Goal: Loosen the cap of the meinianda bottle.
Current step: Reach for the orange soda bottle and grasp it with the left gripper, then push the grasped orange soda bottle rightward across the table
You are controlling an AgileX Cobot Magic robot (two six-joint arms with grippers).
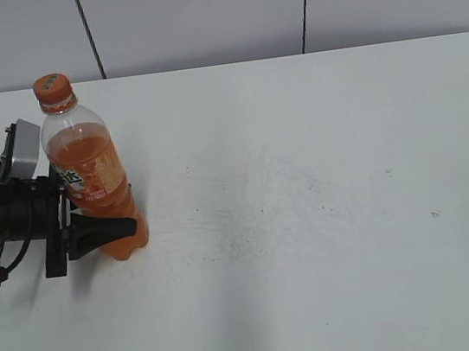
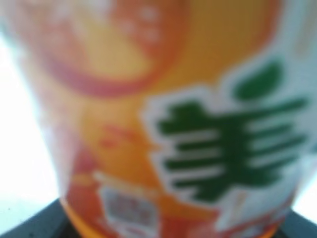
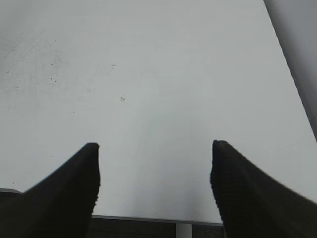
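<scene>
The meinianda bottle (image 1: 84, 162) stands at the far left of the white table (image 1: 310, 217), leaning slightly, about two thirds full of orange soda. Its orange cap (image 1: 52, 86) with a greenish mark sits on the neck, with nothing touching it. My left gripper (image 1: 123, 224) comes in from the left and is closing on the bottle's lower body; one black finger shows in front, the other is hidden behind. The left wrist view is filled by the blurred orange label (image 2: 163, 124). My right gripper (image 3: 154, 146) is open and empty over bare table, and is out of the exterior view.
The table's front edge (image 3: 148, 218) lies just under the right gripper. A grey panelled wall (image 1: 194, 15) runs along the back of the table. Small dark specks (image 1: 434, 214) mark the tabletop.
</scene>
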